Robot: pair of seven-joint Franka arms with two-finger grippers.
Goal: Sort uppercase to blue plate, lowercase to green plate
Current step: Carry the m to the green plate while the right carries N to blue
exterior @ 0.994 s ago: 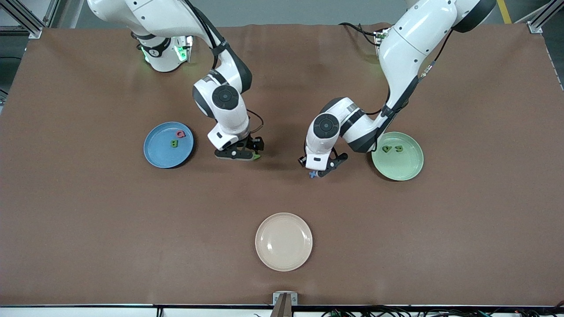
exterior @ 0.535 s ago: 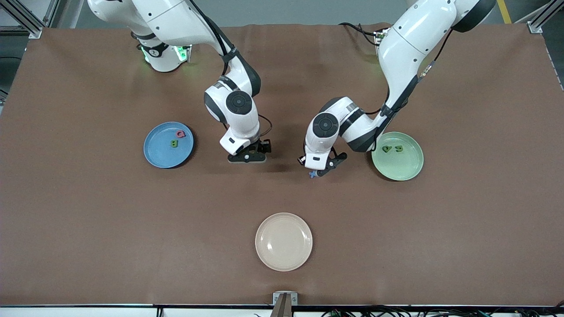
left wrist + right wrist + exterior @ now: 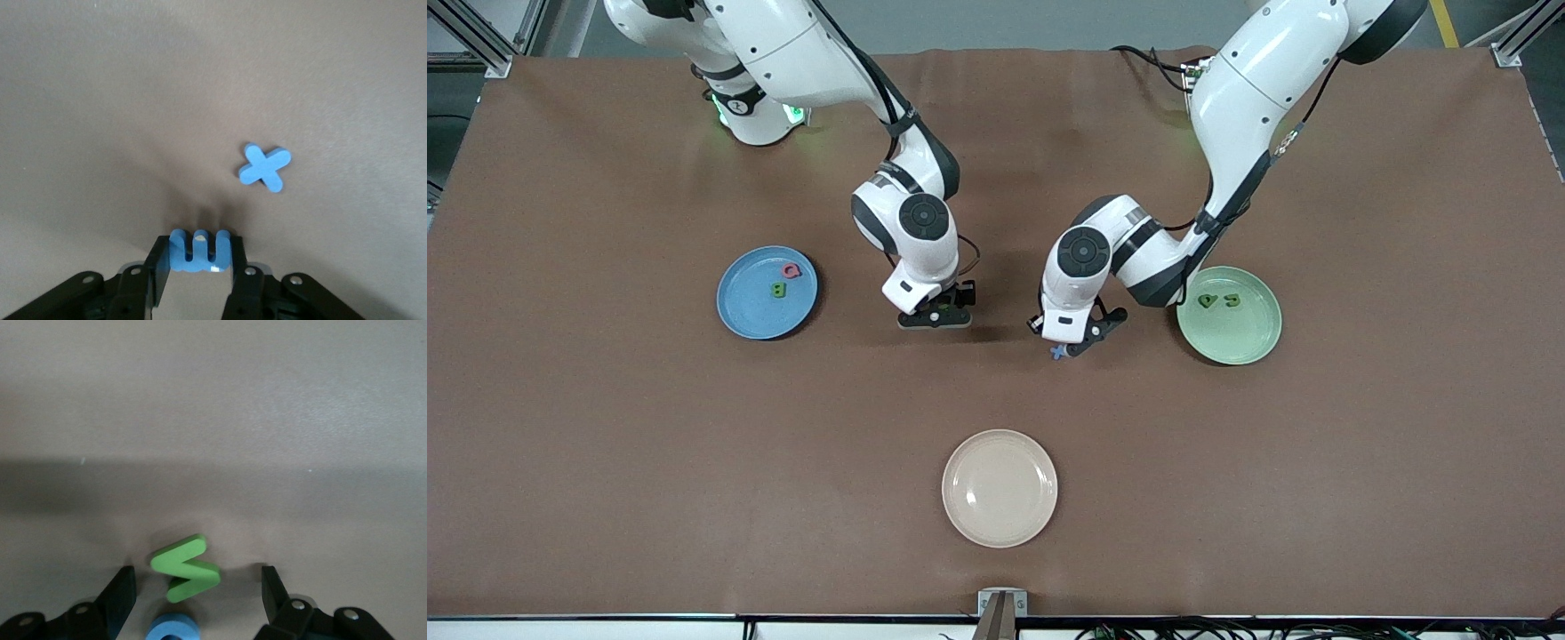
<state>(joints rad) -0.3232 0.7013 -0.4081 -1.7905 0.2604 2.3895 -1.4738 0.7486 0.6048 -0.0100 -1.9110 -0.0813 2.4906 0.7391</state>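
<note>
My right arm is sliding toward the left arm's end of the table; right gripper (image 3: 935,320) is now straddling the green N (image 3: 185,567), fingers wide apart, not yet touching it, a blue C/G (image 3: 172,629) just beside. Left gripper (image 3: 1069,348) is narrowing onto the blue three-pronged letter (image 3: 199,250), pads at both its sides. Blue x (image 3: 265,167) is lying near its tips. Blue plate (image 3: 738,311) is holding Q and B; green plate (image 3: 1240,347) two green letters. Judging both picks imminent, four letters unsorted

Brown table (image 3: 605,444). Blue plate (image 3: 740,311): red (image 3: 791,269), green (image 3: 779,290) letters. Mint plate (image 3: 1232,342): two green letters (image 3: 1220,300). Near it: blue x (image 3: 265,167), blue three-pronged letter (image 3: 199,251). Cream plate (image 3: 1000,488), plain.
</note>
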